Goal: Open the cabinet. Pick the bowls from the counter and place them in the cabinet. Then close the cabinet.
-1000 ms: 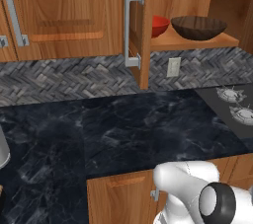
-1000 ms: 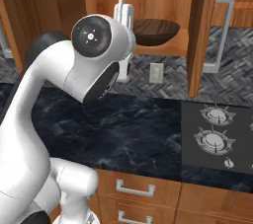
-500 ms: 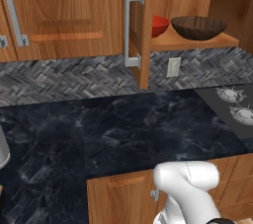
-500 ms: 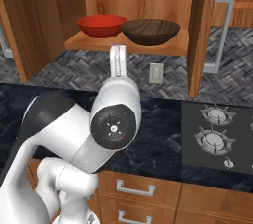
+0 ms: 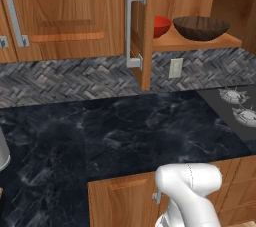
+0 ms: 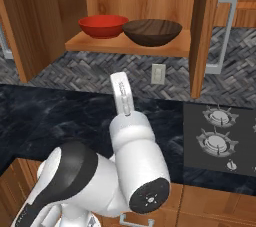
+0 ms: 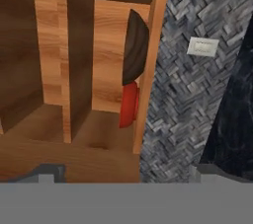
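base views: flank arm, face open cabinet (image 6: 200, 31) | hand view: rolled sideways, nearer its shelf

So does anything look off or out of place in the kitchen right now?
Nothing stands out. The red bowl and the brown bowl sit upright side by side on the cabinet shelf. The cabinet doors hang open, and nothing is spilled on the counter.
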Tool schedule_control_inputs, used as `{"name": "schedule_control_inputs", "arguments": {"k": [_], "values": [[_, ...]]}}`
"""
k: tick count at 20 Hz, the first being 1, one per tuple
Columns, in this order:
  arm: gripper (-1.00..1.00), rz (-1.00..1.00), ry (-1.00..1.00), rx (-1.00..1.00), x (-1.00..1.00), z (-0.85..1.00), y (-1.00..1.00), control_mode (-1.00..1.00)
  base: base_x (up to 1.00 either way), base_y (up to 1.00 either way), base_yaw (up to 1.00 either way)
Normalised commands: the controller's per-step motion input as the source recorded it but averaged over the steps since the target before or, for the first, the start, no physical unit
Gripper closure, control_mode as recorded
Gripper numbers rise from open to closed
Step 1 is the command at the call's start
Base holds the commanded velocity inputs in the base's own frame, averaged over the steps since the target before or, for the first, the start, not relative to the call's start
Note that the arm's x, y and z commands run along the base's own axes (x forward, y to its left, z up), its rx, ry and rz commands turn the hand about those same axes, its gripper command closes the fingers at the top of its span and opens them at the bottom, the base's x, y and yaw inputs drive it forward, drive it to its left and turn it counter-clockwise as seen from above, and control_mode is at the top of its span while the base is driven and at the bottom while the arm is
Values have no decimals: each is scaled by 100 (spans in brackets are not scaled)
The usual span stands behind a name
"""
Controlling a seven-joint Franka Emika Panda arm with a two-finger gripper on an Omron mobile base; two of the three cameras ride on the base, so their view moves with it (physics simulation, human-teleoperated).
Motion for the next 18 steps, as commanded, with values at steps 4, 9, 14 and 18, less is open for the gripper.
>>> {"name": "schedule_control_inputs", "arguments": {"k": [4, 9, 14, 18], "values": [[-100, 19, -6, 0, 4, -4, -19, -100, 0, 0, 0], [-100, 18, -8, 1, 6, 0, -42, -100, 0, 0, 0], [-100, 20, -10, 0, 0, 0, -44, -100, 0, 0, 0], [-100, 18, -10, 0, 0, 0, -34, -100, 0, 0, 0]]}}
